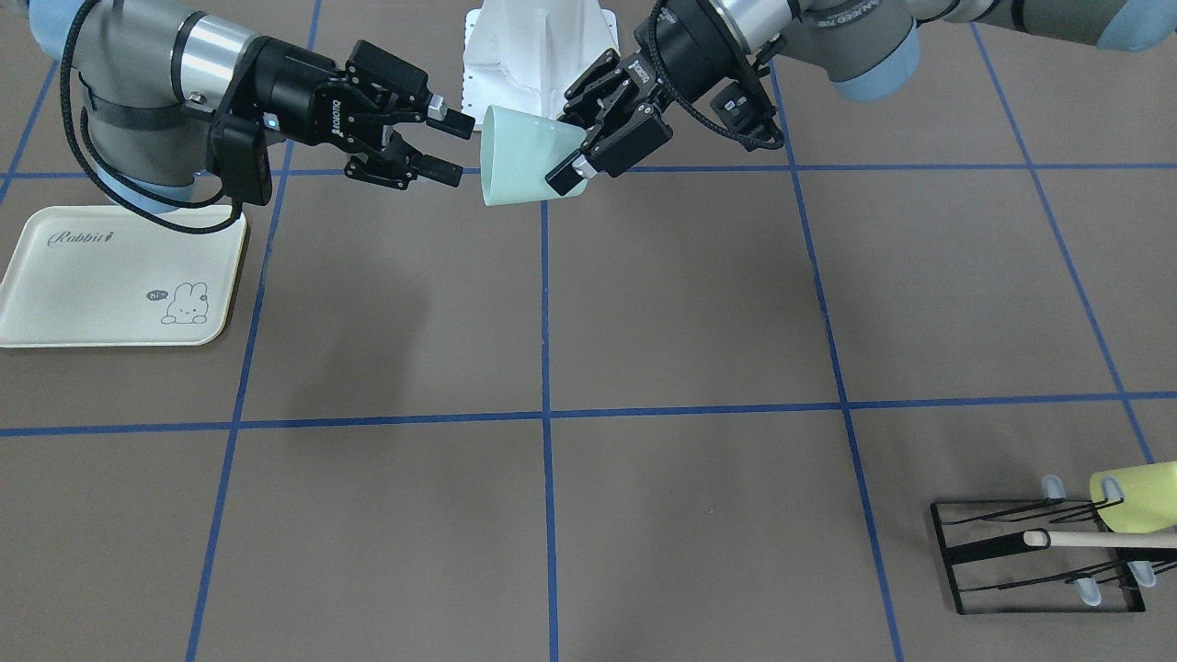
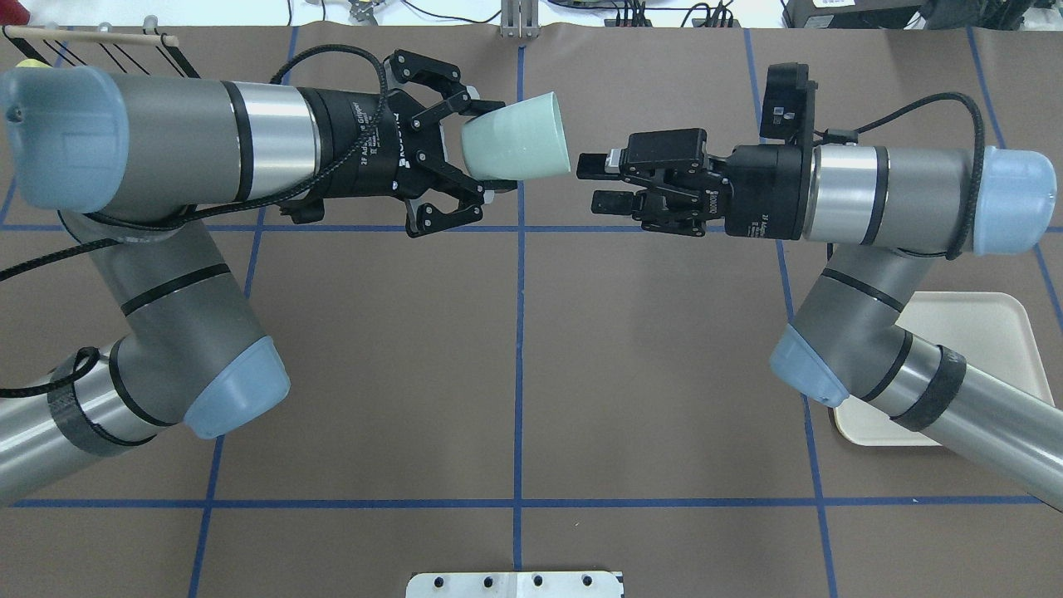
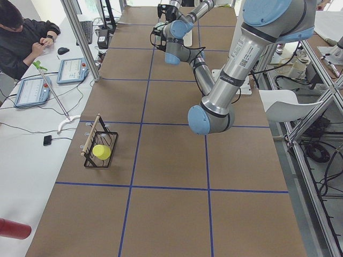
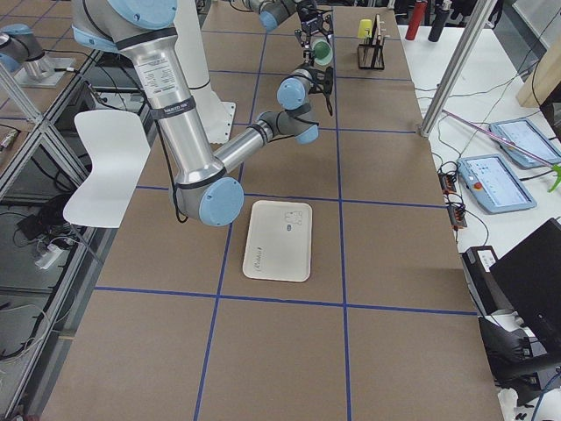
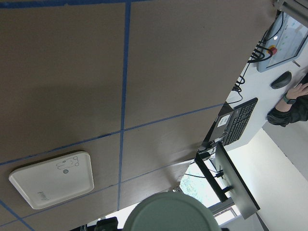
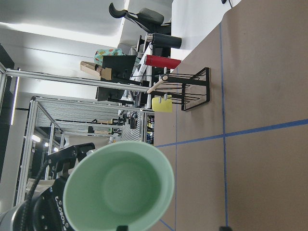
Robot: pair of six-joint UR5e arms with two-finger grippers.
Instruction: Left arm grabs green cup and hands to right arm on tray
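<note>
My left gripper (image 2: 490, 149) is shut on the base end of the green cup (image 2: 523, 145) and holds it on its side, high above the table, with the mouth towards the right arm. In the front view the left gripper (image 1: 575, 142) and the cup (image 1: 519, 156) are at top centre. My right gripper (image 2: 594, 183) is open and empty, its fingertips just short of the cup's rim; it also shows in the front view (image 1: 457, 147). The right wrist view looks into the cup's mouth (image 6: 120, 187). The cream tray (image 1: 92, 285) lies flat under the right arm, partly hidden in the overhead view (image 2: 980, 324).
A black wire rack (image 1: 1039, 552) with a wooden bar holds a yellow-green cup (image 1: 1140, 496) at the table's far left corner. The white robot base (image 1: 538, 55) stands behind the grippers. Blue tape lines cross the brown table. An operator sits beside the table (image 3: 24, 37).
</note>
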